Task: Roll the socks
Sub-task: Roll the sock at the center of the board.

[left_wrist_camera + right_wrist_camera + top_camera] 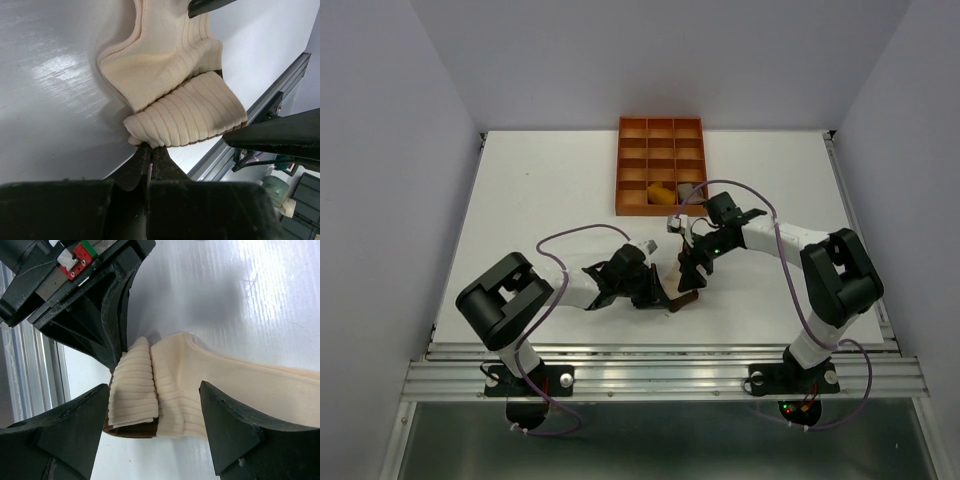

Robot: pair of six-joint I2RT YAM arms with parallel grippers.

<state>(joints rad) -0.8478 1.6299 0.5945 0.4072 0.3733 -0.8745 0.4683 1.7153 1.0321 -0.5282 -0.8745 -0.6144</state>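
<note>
The left gripper (150,152) is clenched, its tips pinching the near edge of the folded cuff (187,117) of the sock (165,60). Past that fold the cream sock runs away from the tips, flat on the table (45,100), with a brown edge showing under the fold. The right gripper (154,390) stands wide and grasps nothing, one finger on either side of the fold. The two grippers meet nose to nose, with little room between them. To the left gripper's right the table ends at a metal rail (240,135), near the fold. Bare, glossy white surface lies open to its left and ahead. Far beyond both, an orange tray (660,135) by the far edge holds a mustard sock (660,190) in a near compartment. Pale walls (380,150) close in three sides.
</note>
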